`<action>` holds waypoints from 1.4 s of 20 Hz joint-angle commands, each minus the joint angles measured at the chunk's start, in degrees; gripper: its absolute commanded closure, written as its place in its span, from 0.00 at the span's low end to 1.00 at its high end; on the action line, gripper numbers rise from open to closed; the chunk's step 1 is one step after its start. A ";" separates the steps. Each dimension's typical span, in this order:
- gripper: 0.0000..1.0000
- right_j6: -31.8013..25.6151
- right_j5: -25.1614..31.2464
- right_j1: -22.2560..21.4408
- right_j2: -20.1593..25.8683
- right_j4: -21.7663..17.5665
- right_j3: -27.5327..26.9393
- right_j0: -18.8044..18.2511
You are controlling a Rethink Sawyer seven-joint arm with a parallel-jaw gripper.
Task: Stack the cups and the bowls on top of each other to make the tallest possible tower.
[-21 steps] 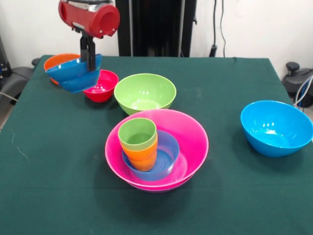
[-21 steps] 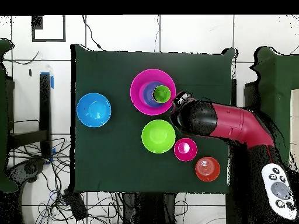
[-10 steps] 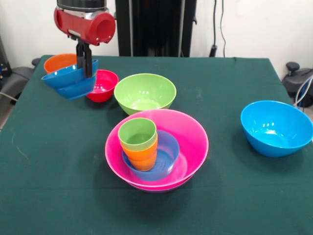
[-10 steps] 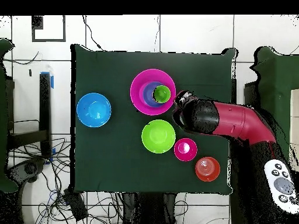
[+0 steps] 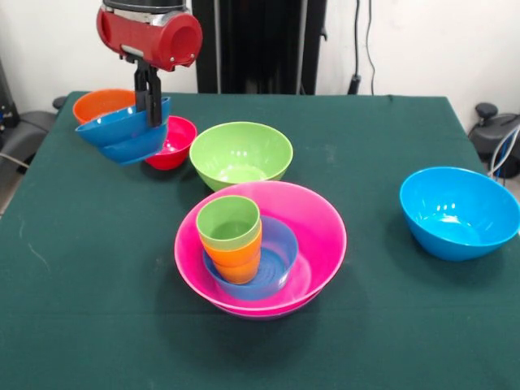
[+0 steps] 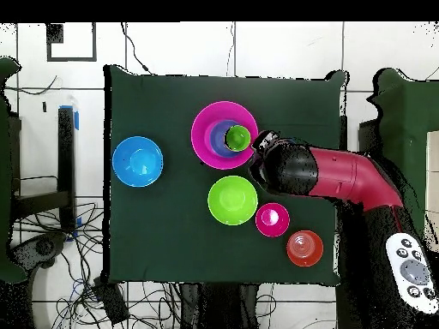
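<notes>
1. The gripper (image 5: pixel 149 110) hangs from the red arm (image 5: pixel 150 34) and pinches the rim of two nested blue bowls (image 5: pixel 123 130), a lighter one sitting inside a darker one. Both are tilted and lifted off the green cloth (image 5: pixel 97 284).
2. In the overhead view the arm (image 6: pixel 330 176) covers the gripper and the blue pair, so only the front view shows the grasp.
3. Count: eight bowls and two cups. The bowls are the two held blue ones plus one each of orange, red, lime, sky-blue, pink and purple.
4. The orange bowl (image 5: pixel 99 103) sits well behind the held pair, partly hidden by it.
5. The red bowl (image 5: pixel 172 143) stands well behind the held pair, on the side toward the lime bowl (image 5: pixel 240 154).
6. The tower stands nearer the camera than the lime bowl, close beside the gripper. Its base is the pink bowl (image 5: pixel 317 231), with a thin rim of another bowl showing under it.
7. Inside the pink bowl lies the purple bowl (image 5: pixel 276 248), and in that stands the orange cup (image 5: pixel 237 260) with the green cup (image 5: pixel 229 221) nested on top. The cups lean toward the pink bowl's side nearest the gripper.
8. The sky-blue bowl (image 5: pixel 459 211) stands alone, far across the cloth from the gripper.
9. No writing or brand can be read on anything.
</notes>
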 commanded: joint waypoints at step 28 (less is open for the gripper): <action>1.00 -6.12 1.95 -1.91 3.75 -3.05 15.32 -2.37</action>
